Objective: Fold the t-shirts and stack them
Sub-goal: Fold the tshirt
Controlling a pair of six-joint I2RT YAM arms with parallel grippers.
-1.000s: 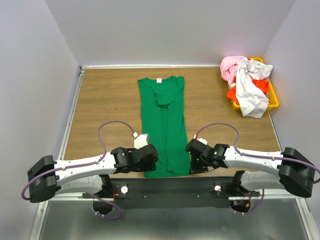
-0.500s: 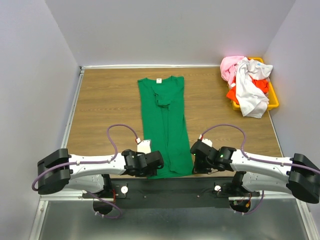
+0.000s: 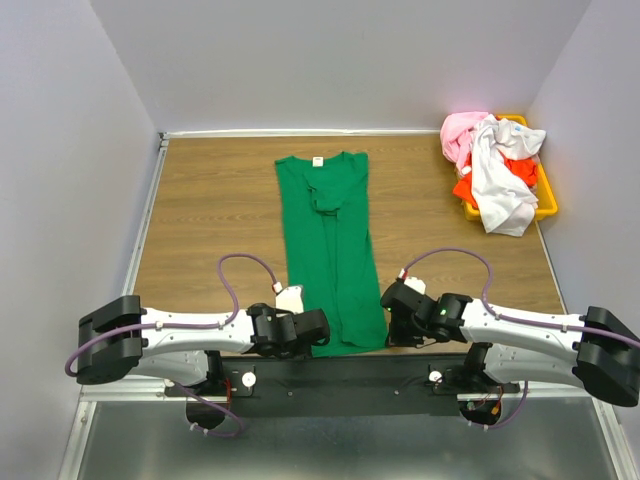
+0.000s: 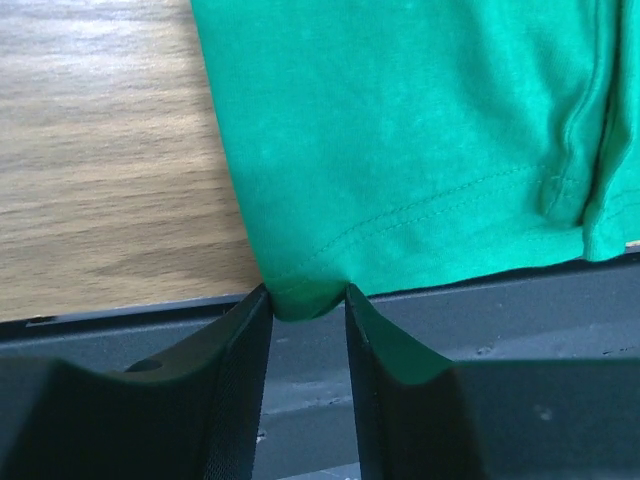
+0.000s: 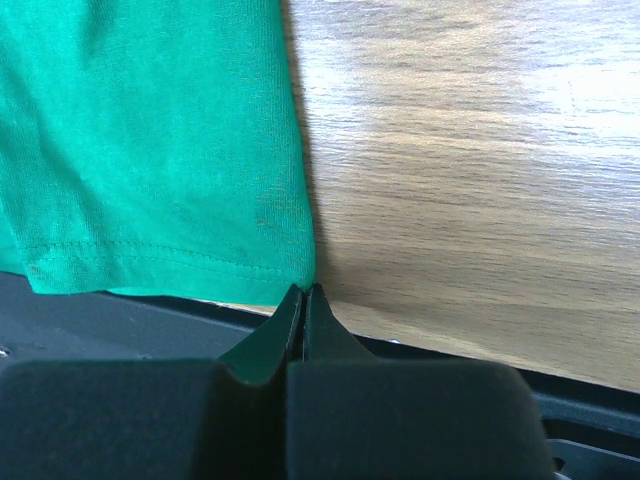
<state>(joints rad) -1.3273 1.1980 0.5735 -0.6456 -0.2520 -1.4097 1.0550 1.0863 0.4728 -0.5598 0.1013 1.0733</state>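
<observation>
The green t-shirt (image 3: 328, 250) lies flat and narrow down the middle of the table, with its neck label at the far end and its hem at the near edge. My left gripper (image 3: 308, 338) sits at the hem's near-left corner. In the left wrist view that gripper (image 4: 307, 300) is open, and the bunched green corner (image 4: 300, 297) sits between its fingertips. My right gripper (image 3: 392, 325) is at the near-right corner. Seen from the right wrist, it (image 5: 303, 292) is shut, its tips pinching the shirt's corner (image 5: 285, 262).
A yellow-orange bin (image 3: 547, 197) at the back right holds a heap of pink (image 3: 462, 130), white (image 3: 498, 175) and orange-red (image 3: 465, 187) shirts. The black mounting rail (image 3: 340, 372) runs just below the hem. Grey walls enclose the wooden table (image 3: 210, 200).
My left arm has dropped a little toward the near edge and settled at the hem's left corner; the right was already at its corner. The shirt itself has barely shifted.
</observation>
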